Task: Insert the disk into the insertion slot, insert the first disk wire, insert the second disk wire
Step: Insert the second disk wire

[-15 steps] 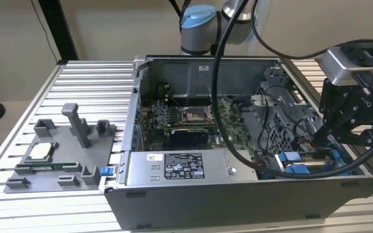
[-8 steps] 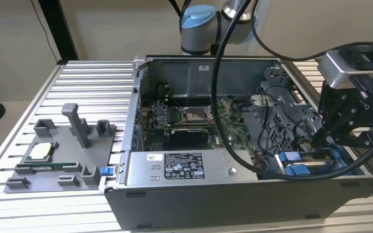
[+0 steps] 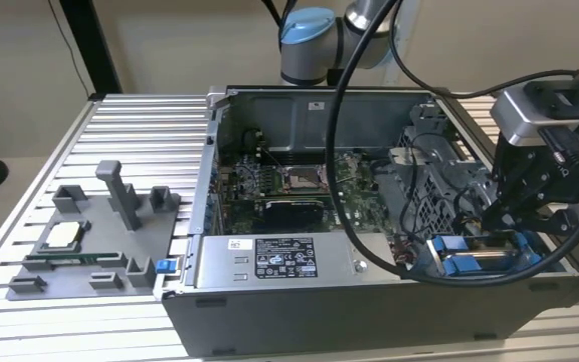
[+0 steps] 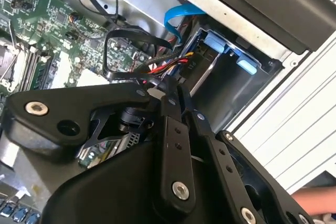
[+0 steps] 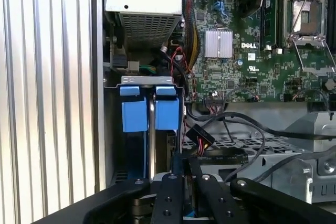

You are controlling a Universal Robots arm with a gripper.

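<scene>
One computer case (image 3: 370,317), side open, on a slatted table (image 3: 129,128).
One disk (image 5: 151,129) in a blue frame, seated in the slot (image 3: 546,260) at the case's corner on the exterior view's right; two blue tabs (image 5: 134,109) visible.
One gripper (image 5: 184,174) directly above the disk's end, fingers (image 5: 170,195) closed almost together; hold on anything cannot be told.
One power supply (image 3: 280,260).
One grey parts tray (image 3: 88,241) beside the case.
</scene>
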